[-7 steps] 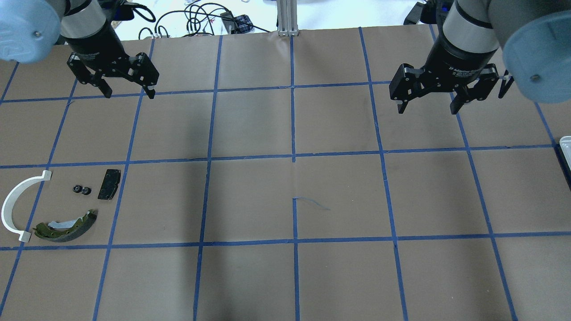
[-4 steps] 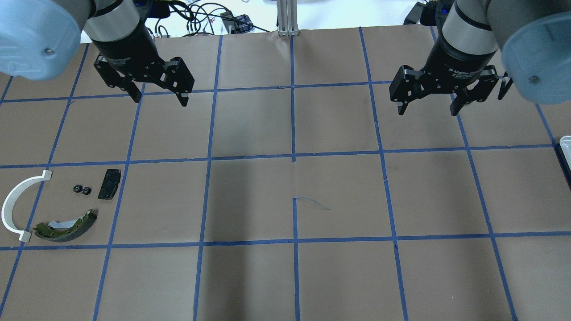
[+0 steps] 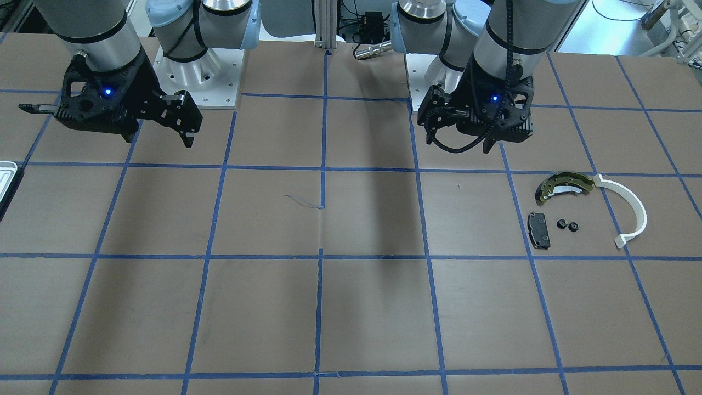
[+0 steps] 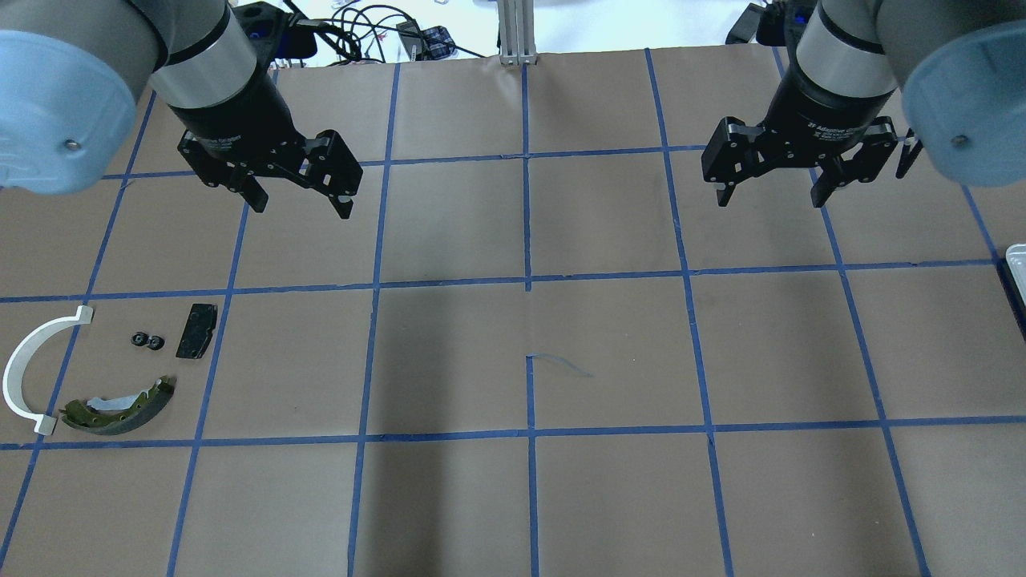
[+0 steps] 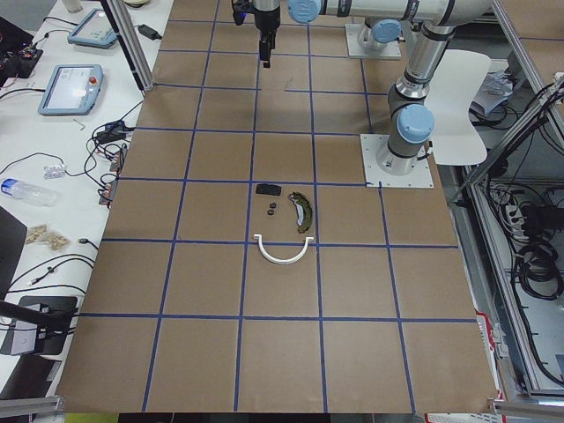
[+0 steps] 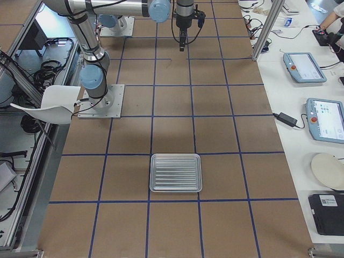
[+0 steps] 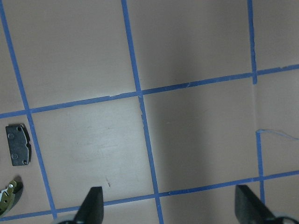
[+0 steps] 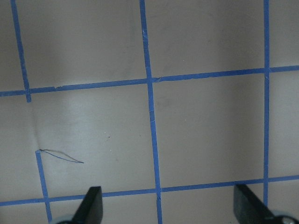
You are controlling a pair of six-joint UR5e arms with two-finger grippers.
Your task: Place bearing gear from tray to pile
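Note:
The tray (image 6: pixel 176 172) shows whole and empty in the exterior right view; only its corner (image 4: pixel 1016 268) shows at the overhead view's right edge. The pile lies at the front left: an olive brake shoe (image 4: pixel 120 405), a white arc (image 4: pixel 32 369), a black pad (image 4: pixel 196 330) and two small black bearing gears (image 4: pixel 147 341) between them. My left gripper (image 4: pixel 301 207) is open and empty, high above the table, behind and to the right of the pile. My right gripper (image 4: pixel 769 199) is open and empty at the back right, left of the tray.
The brown paper table is marked with a blue tape grid (image 4: pixel 527 282). A loose blue thread lies near the middle. Cables (image 4: pixel 361 32) and a metal post (image 4: pixel 517 32) stand beyond the far edge.
My left arm has swung to the right and a little nearer the camera, still open and empty. The right arm and the pile have not moved.

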